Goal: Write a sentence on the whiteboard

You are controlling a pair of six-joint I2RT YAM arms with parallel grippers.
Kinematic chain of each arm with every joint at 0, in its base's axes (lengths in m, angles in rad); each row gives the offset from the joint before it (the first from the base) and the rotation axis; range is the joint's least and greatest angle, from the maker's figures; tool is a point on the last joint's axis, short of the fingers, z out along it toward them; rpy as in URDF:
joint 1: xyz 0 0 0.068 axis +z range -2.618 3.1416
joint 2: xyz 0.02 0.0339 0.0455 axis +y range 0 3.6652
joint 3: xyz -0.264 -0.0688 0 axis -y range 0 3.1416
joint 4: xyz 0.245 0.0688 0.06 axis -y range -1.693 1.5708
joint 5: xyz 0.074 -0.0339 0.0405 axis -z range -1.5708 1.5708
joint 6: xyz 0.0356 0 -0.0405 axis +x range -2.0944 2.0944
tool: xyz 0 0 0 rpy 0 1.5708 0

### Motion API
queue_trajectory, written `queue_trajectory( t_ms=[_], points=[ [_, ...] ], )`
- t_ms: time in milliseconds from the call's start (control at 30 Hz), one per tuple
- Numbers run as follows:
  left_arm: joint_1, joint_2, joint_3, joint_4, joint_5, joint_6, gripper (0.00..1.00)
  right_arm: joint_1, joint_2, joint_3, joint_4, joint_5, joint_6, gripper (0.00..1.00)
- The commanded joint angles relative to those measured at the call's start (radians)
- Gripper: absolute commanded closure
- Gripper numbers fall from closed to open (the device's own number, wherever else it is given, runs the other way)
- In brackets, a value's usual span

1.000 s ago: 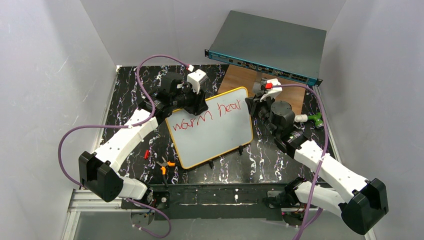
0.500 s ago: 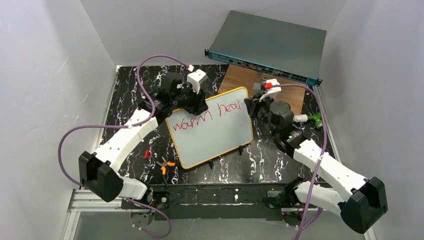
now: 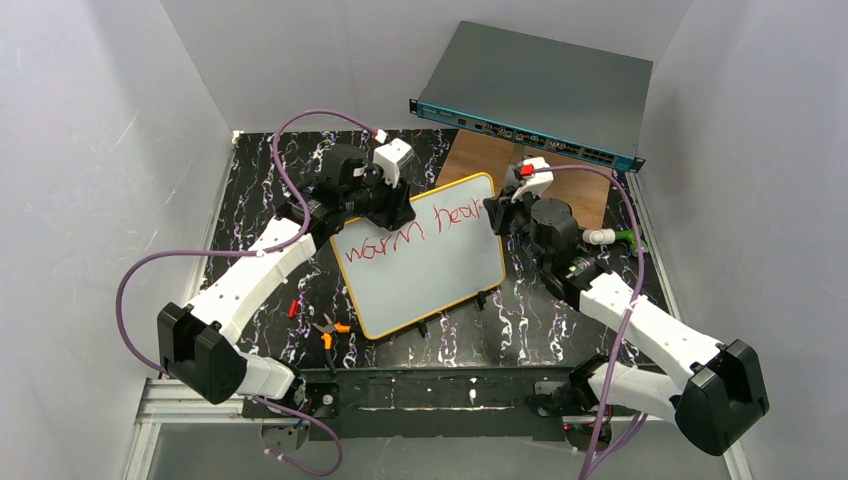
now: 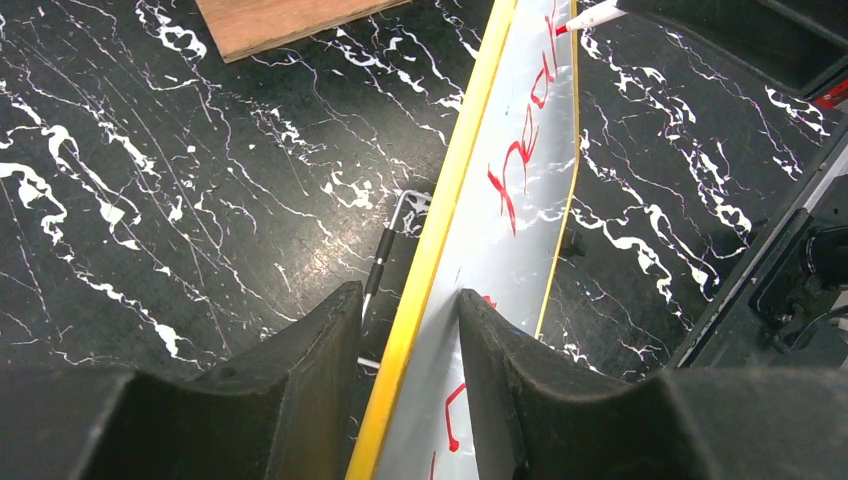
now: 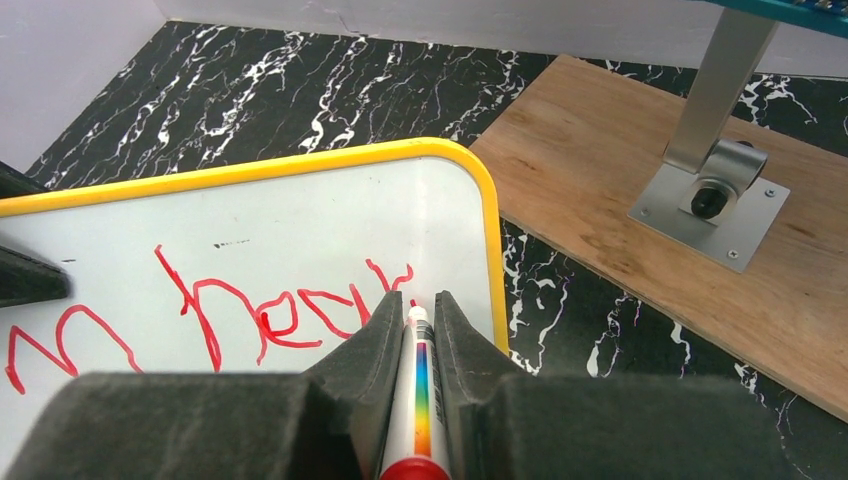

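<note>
The whiteboard [image 3: 430, 265] with its yellow-orange rim lies tilted on the black marble table. Red lettering [image 3: 415, 232] reads "warm hear". My left gripper [image 3: 393, 205] is shut on the board's upper left edge; in the left wrist view its fingers [image 4: 310, 370] pinch the yellow rim [image 4: 425, 290]. My right gripper [image 3: 503, 212] is shut on a white marker [image 5: 415, 400] with a rainbow stripe and red end. The marker's red tip touches the board just right of the "r" [image 5: 395, 278], near the board's right rim [image 5: 490, 250].
A grey rack-mount box [image 3: 540, 90] with a teal front stands at the back on a wooden plate [image 3: 490, 160]. Orange-handled pliers [image 3: 328, 330] and a small red piece [image 3: 293, 308] lie left of the board's near corner. A green tool [image 3: 628, 238] lies at the right.
My right gripper has barely moved with the marker, still at the board's right side after "hear". The left gripper has held still.
</note>
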Motion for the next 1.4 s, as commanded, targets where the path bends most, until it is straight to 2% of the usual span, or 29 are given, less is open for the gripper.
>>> queue_trajectory(
  t_ms=[0, 433, 700, 1367],
  points=[
    [-0.001, -0.036, 0.038, 0.026, 0.012, 0.013, 1.00, -0.003, 0.018, 0.059, 0.031, 0.023, -0.010, 0.99],
    [-0.001, -0.032, 0.045, 0.021, 0.011, 0.014, 1.00, -0.021, 0.005, 0.067, 0.027, 0.042, -0.031, 0.99],
    [-0.001, -0.030, 0.048, 0.019, 0.009, 0.016, 1.00, -0.020, -0.028, 0.095, 0.013, -0.005, -0.011, 0.99],
    [-0.001, -0.032, 0.053, 0.011, 0.007, 0.021, 1.00, -0.020, 0.037, 0.117, 0.044, 0.022, -0.027, 0.99]
  ],
)
